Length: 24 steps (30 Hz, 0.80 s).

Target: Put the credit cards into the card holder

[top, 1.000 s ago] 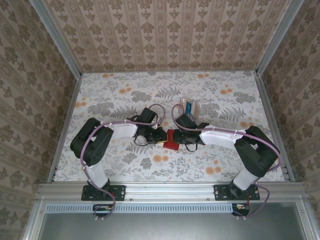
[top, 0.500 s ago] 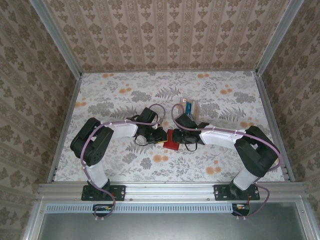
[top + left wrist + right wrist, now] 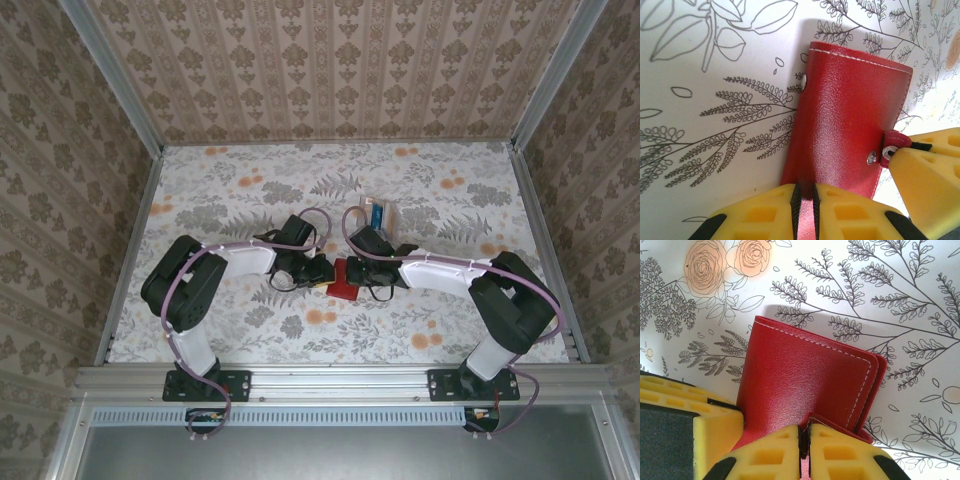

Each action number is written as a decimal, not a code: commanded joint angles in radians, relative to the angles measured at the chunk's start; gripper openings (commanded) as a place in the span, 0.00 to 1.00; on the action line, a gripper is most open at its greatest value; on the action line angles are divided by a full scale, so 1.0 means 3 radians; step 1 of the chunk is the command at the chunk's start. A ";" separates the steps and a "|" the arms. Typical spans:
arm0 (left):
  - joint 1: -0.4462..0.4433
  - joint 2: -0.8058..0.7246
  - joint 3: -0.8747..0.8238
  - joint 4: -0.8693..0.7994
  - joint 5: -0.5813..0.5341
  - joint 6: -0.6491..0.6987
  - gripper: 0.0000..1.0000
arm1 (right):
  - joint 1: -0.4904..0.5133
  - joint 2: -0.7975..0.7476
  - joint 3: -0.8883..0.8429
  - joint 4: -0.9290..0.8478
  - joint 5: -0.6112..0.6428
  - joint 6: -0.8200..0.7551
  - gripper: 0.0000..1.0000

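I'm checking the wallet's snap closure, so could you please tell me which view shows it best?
Left wrist: the snap and its tab sit sharp on the wallet. Right wrist shows the wallet's stitched cover, the snap hidden. In top, the wallet is a tiny red patch.

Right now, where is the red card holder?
In the top view the red card holder lies mid-table, toward the near edge. The left end effector pinches one edge and the right end effector pinches a flap on the opposite side.
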 commanded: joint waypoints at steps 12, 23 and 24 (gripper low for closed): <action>-0.0063 0.0151 0.0014 -0.0123 -0.0047 0.0003 0.18 | 0.0020 0.0160 0.0142 -0.0043 -0.0164 -0.0047 0.19; -0.0067 0.0150 0.0010 -0.0123 -0.0047 -0.0002 0.18 | 0.0020 0.0111 0.0166 -0.0066 -0.0111 -0.0056 0.30; -0.0070 0.0147 0.0010 -0.0123 -0.0052 0.0002 0.18 | 0.0019 0.0105 0.0177 -0.0069 -0.0113 -0.0056 0.31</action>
